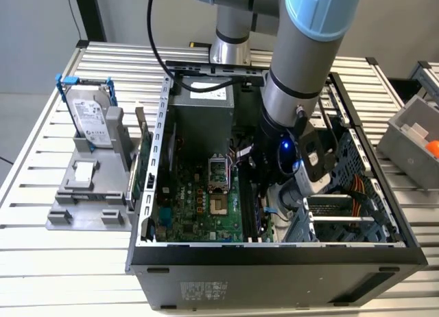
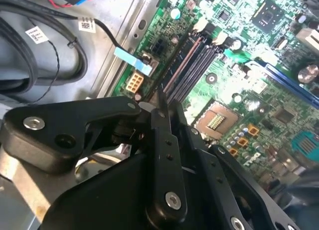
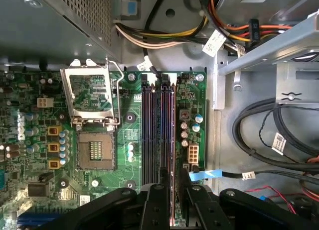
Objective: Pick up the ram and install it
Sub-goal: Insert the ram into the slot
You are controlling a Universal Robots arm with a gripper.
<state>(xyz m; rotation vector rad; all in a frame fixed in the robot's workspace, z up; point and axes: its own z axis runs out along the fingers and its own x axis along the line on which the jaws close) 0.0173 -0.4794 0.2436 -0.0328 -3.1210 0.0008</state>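
The ram (image 3: 172,130) is a thin dark stick seen edge-on, lying along the outermost of the long black slots (image 3: 149,130) on the green motherboard (image 3: 30,140). My gripper (image 3: 172,176) stands directly over that slot, its two black fingers (image 3: 160,182) closed on the near end of the ram. In the second wrist view the gripper (image 2: 167,104) tapers to the same reddish-dark strip of the ram (image 2: 182,65). In the exterior view the gripper (image 1: 271,200) reaches down inside the open computer case (image 1: 274,262). I cannot tell how deep the ram sits in the slot.
The open CPU socket (image 3: 92,120) lies beside the slots. Cable bundles (image 3: 269,135) and a metal drive cage (image 3: 279,46) crowd the other side. Outside the case, on the exterior view's left, a hard drive (image 1: 92,114) stands in a grey holder. A grey bin (image 1: 415,138) sits at the right.
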